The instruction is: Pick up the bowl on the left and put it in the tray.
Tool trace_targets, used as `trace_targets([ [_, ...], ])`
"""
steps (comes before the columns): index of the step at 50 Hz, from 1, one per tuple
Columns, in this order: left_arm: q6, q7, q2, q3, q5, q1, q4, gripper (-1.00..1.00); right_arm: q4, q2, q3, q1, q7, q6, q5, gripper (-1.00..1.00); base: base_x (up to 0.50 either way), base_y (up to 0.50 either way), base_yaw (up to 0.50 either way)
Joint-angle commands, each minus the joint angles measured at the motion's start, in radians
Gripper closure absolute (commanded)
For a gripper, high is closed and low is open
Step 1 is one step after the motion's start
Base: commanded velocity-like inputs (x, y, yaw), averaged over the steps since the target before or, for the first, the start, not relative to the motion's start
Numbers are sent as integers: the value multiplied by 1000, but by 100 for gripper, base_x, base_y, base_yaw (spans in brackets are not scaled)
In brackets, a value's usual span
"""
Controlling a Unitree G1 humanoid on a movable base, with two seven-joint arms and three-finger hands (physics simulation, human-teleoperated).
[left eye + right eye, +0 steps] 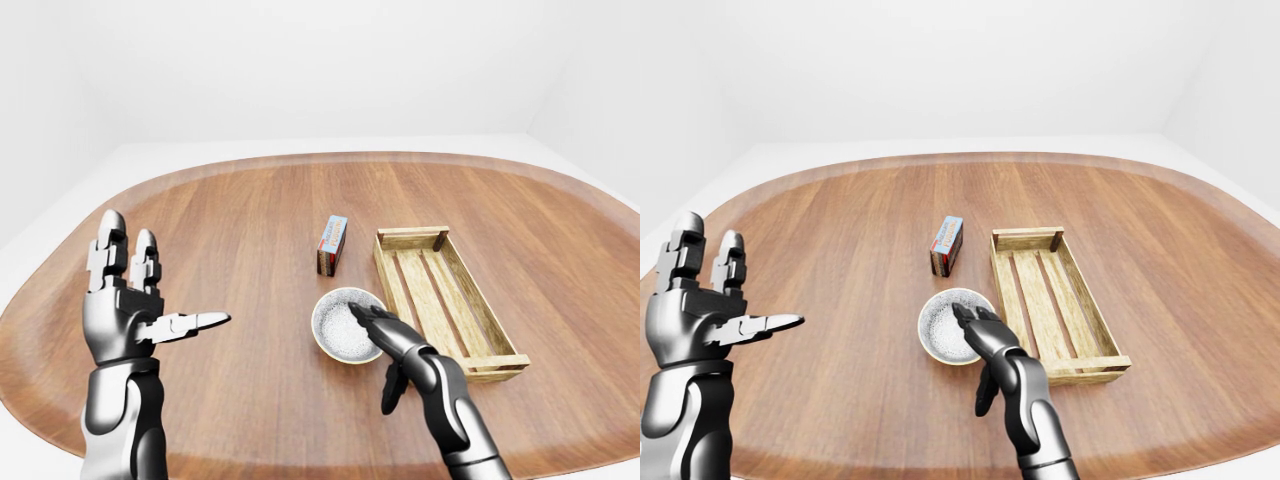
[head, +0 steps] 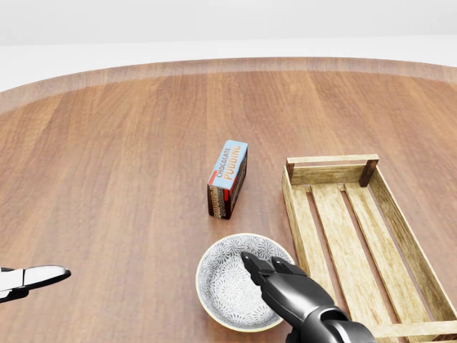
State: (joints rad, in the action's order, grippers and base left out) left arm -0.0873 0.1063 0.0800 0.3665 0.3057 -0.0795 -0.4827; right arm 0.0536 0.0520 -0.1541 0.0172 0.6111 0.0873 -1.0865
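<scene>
Head view puts the grey patterned bowl [image 2: 221, 286] low and just right of centre on the wooden table [image 2: 107, 179], upright and resting on the wood. It sits outside the slatted wooden tray [image 2: 332, 174], which lies just beside it to the right. The right hand [image 2: 293, 293] comes in from the bottom edge, and its dark fingers [image 2: 258, 266] reach over the bowl's right rim and above its inside. In the left-eye view its thumb hangs down apart from them, outside the bowl, so the hand is spread and not clamped on anything. A chocolate pudding box [image 2: 228, 179] stands on its long edge above the bowl, apart from it and left of the tray's top end. At the left of the left-eye view, well apart from all of this, the left hand [image 1: 125, 310] is raised with fingers upright and thumb stretched sideways, holding nothing.
</scene>
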Motion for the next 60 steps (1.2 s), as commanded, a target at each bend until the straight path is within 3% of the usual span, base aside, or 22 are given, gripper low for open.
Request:
trace_targets([
  [1,0,-14,-8,-24,-29,6,31,-100,-49,-10,-15,-18,13,0,-37,-100,0,0,0],
  [35,0,-6,-6,-30,-34,12,99,-100,-140,-30,-23,-83,21,0,-68,-100,0,0,0],
  [60,0,-4,-6,-20,-29,2,105,-100,-268,-29,-37,-81,-57,0,-54,-100,0,0,0],
])
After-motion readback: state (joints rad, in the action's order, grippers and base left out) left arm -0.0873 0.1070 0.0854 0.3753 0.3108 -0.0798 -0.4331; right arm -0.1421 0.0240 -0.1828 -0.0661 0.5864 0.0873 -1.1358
